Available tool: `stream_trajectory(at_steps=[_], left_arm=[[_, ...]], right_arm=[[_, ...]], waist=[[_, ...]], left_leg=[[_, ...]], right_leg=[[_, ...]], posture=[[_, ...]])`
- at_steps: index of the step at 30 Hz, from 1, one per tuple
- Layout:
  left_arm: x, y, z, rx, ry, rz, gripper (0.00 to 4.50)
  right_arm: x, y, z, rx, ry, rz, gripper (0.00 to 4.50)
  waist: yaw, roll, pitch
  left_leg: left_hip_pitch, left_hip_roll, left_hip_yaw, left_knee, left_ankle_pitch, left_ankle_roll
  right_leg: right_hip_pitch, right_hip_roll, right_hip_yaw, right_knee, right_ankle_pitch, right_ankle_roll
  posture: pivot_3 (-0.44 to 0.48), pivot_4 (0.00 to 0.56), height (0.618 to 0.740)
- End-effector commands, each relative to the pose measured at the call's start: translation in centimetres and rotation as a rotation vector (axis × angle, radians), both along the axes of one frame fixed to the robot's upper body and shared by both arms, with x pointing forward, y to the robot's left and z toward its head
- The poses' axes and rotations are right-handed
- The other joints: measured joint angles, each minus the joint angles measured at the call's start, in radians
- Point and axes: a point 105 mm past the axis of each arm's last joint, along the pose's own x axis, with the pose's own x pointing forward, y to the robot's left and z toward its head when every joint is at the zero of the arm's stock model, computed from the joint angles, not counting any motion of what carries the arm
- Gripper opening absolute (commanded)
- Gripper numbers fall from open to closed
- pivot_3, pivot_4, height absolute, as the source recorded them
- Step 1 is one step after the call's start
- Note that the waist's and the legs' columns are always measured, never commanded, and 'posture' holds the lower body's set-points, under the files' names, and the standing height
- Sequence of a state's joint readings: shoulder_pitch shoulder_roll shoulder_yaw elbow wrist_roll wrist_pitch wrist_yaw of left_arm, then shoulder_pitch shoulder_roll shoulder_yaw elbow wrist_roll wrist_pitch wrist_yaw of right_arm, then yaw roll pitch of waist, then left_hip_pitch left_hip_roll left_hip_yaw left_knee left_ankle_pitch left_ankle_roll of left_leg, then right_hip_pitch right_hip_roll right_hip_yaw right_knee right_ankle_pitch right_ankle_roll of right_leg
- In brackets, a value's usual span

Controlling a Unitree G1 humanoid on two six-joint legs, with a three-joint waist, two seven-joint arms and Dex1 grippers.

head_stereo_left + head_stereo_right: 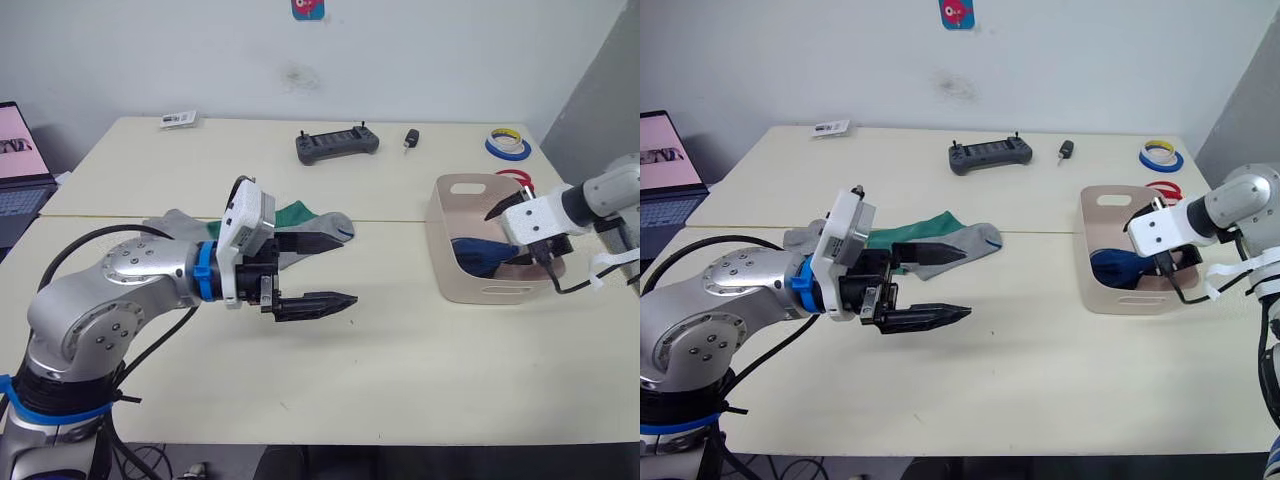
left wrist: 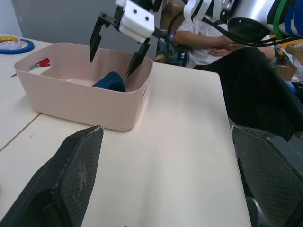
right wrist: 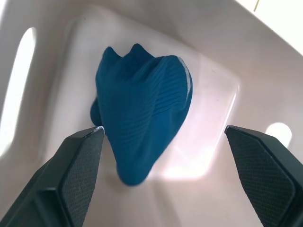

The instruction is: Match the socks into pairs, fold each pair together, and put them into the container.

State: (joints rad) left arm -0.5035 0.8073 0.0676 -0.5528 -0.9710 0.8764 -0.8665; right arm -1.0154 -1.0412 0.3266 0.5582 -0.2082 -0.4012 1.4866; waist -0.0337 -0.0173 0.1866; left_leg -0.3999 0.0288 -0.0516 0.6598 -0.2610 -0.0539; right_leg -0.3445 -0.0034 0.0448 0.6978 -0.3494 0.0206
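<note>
Left eye view: the left hand [image 1: 318, 270], spread wide and empty, hovers just before the grey and green socks [image 1: 318, 222] on the worktop [image 1: 400, 350], their length running leftward behind it, while the right hand [image 1: 512, 235], also gaping empty, hangs over the blue pair [image 3: 139, 109] in the container [image 1: 450, 260].

Two pale cream tables [image 1: 970, 370] abut along a seam. On them lie: a pale pinkish-beige rectangular plastic bin [image 1: 1110, 290], a green sock [image 1: 915, 232] and grey socks [image 1: 975, 240] partly overlapping, a dark grey handheld controller [image 1: 986, 155], a small black key-like object [image 1: 1066, 150], tape rolls [image 1: 1162, 155], and a small printed card [image 1: 831, 127].
</note>
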Motion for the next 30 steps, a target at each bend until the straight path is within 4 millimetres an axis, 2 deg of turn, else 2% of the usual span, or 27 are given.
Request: stream_trajectory(at_steps=[1, 4, 12, 16, 19, 22, 26, 30], left_arm=[[-0.1, 0.1, 0.1, -0.002, -0.028, -0.003, 4.5], [0.0, 0.1, -0.2, 0.006, -0.029, -0.001, 4.5], [0.1, 0.5, -0.4, 0.007, -0.033, 0.02, 4.5], [1.0, 2.2, -0.5, 0.006, -0.068, 0.146, 4.5], [2.0, 5.7, -1.2, 0.021, -0.087, 0.333, 4.5], [2.4, 10.1, -2.5, 0.04, -0.107, 0.557, 4.5], [1.7, 15.5, -4.6, 0.046, -0.098, 0.804, 4.5], [-0.3, 20.5, -7.8, 0.082, -0.05, 1.004, 4.5]], right_arm=[[-0.5, -0.2, 2.8, 0.042, -0.066, -0.014, 4.41], [0.1, -0.2, 3.4, 0.086, -0.122, -0.042, 4.41], [1.0, -0.6, 1.7, 0.106, -0.158, -0.065, 4.41], [1.2, -0.3, 3.3, 0.2, -0.226, -0.076, 4.41], [0.9, 0.6, 5.0, 0.363, -0.271, -0.073, 4.41], [-0.3, 2.8, 5.6, 0.579, -0.261, -0.037, 4.41], [-2.7, 6.0, 4.4, 0.794, -0.186, -0.007, 4.41], [-5.8, 8.8, 1.3, 0.886, -0.055, 0.003, 4.41]], waist=[[0.0, 0.0, 0.0], [-0.001, 0.0, 0.0], [0.0, 0.0, 0.0], [-0.002, 0.001, 0.001], [-0.004, 0.001, 0.001], [-0.004, 0.001, 0.001], [0.004, 0.001, 0.001], [0.007, 0.001, 0.001]], left_leg=[[0.0, 0.0, 0.0, 0.0, 0.0, 0.0], [0.0, 0.0, 0.0, 0.0, 0.0, 0.0], [0.0, 0.0, 0.001, 0.0, 0.0, 0.0], [0.0, 0.0, 0.001, 0.0, 0.0, 0.0], [0.0, 0.001, 0.0, 0.0, 0.0, 0.0], [0.0, 0.001, 0.0, -0.001, 0.0, 0.001], [0.0, 0.001, -0.001, -0.001, -0.001, 0.001], [0.0, 0.0, -0.001, 0.0, -0.001, 0.001]], right_leg=[[0.0, 0.0, 0.0, 0.0, 0.0, 0.0], [0.0, 0.0, 0.0, 0.0, 0.0, 0.0], [0.0, 0.0, 0.0, 0.0, 0.0, 0.0], [0.0, 0.0, 0.001, 0.0, 0.0, 0.0], [0.0, 0.0, 0.001, 0.0, 0.0, 0.0], [0.0, 0.0, 0.0, 0.0, 0.0, 0.0], [0.0, -0.001, 0.0, 0.0, 0.0, 0.0], [0.001, -0.002, -0.001, 0.0, 0.0, 0.0]], posture=[[0.0, 0.15, 0.74], [0.0, 0.15, 0.74], [0.0, 0.15, 0.74], [0.0, 0.15, 0.74], [0.0, 0.15, 0.74], [0.0, 0.15, 0.74], [0.0, 0.15, 0.74], [0.0, 0.15, 0.74]])
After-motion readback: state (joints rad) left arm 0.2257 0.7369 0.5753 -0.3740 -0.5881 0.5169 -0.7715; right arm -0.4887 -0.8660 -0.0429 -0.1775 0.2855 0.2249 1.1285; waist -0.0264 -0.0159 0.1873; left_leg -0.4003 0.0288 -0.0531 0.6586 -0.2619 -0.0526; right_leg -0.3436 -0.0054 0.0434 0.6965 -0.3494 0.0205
